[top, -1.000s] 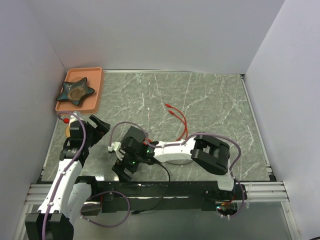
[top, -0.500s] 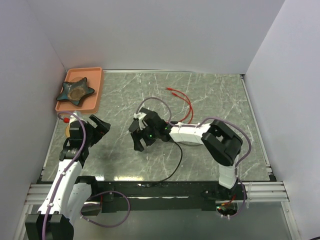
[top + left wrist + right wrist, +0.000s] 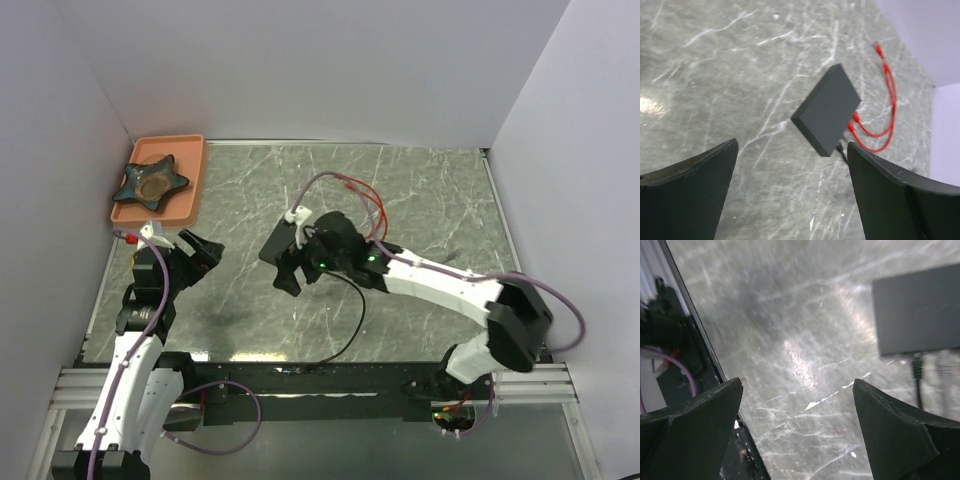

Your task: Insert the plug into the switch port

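Observation:
The flat black box (image 3: 827, 110) lies on the marble table, and its switch port is too small to make out. A black cable (image 3: 915, 367) enters one of its edges. A red cable (image 3: 887, 95) with plug ends curls just beyond the box, two red ends (image 3: 854, 120) close to its edge. From above, the red cable (image 3: 368, 200) shows past my right arm. My left gripper (image 3: 792, 150) (image 3: 196, 256) is open and empty, short of the box. My right gripper (image 3: 797, 385) (image 3: 292, 262) is open over bare table, with the box (image 3: 917, 310) ahead and to its right.
An orange tray (image 3: 193, 180) holding a dark star-shaped dish (image 3: 152, 182) stands at the far left corner. White walls close in three sides. The black cable (image 3: 360, 310) trails to the near rail (image 3: 330, 375). My right forearm (image 3: 440, 285) stretches across the middle.
My right arm has swung from the near edge out toward the middle of the table. The red cable has shifted toward the far side. The left arm has barely moved.

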Controlling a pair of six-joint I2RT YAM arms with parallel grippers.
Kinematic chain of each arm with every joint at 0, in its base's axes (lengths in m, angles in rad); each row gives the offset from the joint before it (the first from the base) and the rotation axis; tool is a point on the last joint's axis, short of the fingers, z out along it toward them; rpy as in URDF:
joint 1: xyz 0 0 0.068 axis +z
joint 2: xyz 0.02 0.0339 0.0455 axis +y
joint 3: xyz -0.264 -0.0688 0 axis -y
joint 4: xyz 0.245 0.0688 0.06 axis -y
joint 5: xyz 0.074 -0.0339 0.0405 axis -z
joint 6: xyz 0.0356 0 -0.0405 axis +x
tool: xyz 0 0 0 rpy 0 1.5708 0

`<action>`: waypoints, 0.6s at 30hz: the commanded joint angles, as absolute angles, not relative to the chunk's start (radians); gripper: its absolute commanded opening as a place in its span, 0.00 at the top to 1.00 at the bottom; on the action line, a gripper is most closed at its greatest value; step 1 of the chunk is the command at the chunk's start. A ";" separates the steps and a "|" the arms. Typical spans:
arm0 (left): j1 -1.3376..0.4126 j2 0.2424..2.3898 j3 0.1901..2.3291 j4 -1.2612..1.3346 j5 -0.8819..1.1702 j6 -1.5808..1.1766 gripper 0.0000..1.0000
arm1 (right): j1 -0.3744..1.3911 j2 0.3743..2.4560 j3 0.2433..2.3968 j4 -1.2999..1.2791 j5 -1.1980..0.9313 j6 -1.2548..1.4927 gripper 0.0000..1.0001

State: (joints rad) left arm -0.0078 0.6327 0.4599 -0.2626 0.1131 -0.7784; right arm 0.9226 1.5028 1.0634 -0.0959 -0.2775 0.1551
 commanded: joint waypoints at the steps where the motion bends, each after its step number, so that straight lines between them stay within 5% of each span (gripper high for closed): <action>1: -0.003 0.598 0.460 -0.180 0.208 -0.755 0.04 | 0.923 1.332 1.025 -0.109 -0.181 0.124 0.01; 10: -0.003 0.552 0.451 -0.140 0.284 -0.745 0.04 | 0.923 0.955 0.904 -0.121 0.023 0.081 0.01; 18: -0.003 0.454 0.448 -0.160 0.238 -0.762 0.04 | 0.920 0.851 0.867 -0.204 0.162 0.060 0.01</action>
State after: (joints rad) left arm -0.0078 0.5014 0.4465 -0.1867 0.2459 -0.7609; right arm 0.9222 0.8757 0.8837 -0.1608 0.0551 0.0776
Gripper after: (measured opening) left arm 0.963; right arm 0.993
